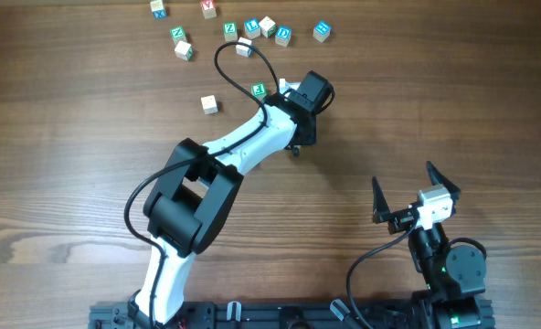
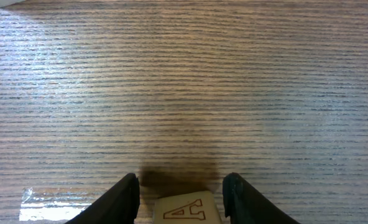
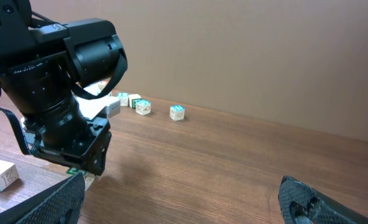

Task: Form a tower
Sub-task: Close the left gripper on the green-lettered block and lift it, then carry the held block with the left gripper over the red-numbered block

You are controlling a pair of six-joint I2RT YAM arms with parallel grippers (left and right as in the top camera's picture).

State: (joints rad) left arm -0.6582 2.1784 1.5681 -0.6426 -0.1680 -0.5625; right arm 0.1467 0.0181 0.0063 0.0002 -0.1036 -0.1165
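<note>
A pale cube with a red outlined letter A [image 2: 187,210] lies on the wood between the fingers of my left gripper [image 2: 181,186]. The jaws are open, with a slim gap on each side of the cube, wider on the left. From overhead the left gripper [image 1: 298,137] points down at mid-table and hides that cube. A green-lettered cube [image 1: 259,90] lies just to its left. My right gripper [image 1: 403,178] hovers open and empty at the lower right, seen wide apart in its own view [image 3: 181,193]. No tower shows in any view.
Several loose letter cubes lie scattered along the far edge, among them a blue one [image 1: 322,31] and a green one [image 1: 177,33]. A single pale cube [image 1: 210,104] lies left of the left arm. The left arm's black cable [image 1: 225,55] loops over the table.
</note>
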